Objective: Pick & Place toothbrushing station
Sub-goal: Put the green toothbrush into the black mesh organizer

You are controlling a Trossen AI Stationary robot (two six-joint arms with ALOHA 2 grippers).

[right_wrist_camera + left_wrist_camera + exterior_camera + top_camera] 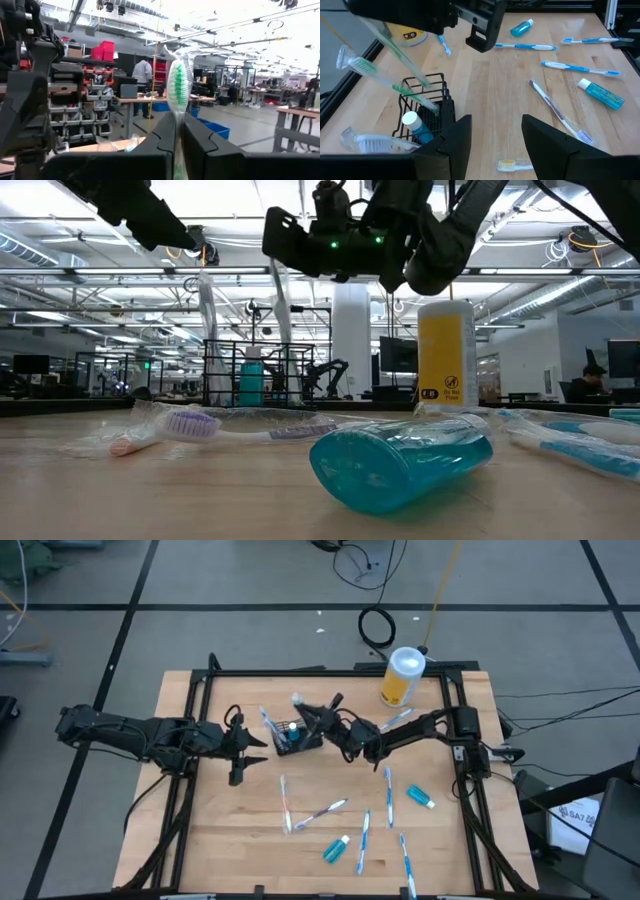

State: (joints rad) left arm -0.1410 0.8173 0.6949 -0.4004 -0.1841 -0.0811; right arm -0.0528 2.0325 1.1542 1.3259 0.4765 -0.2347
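right end effector (179, 131) clamps one green toothbrush (177, 90) over one caddy (297, 736); left end effector (243, 747) released.

The counter (250, 830) is pale, matt wood with a fine, even grain. The caddy (427, 107) is thin black wire, likely coated metal, with a dull sheen. A green-bristled toothbrush (177, 90) sits in crinkled, glossy clear film. The teal mouthwash bottle (400, 463) is smooth translucent plastic, shiny along its side. The yellow canister (446, 352) looks like matt plastic or card.
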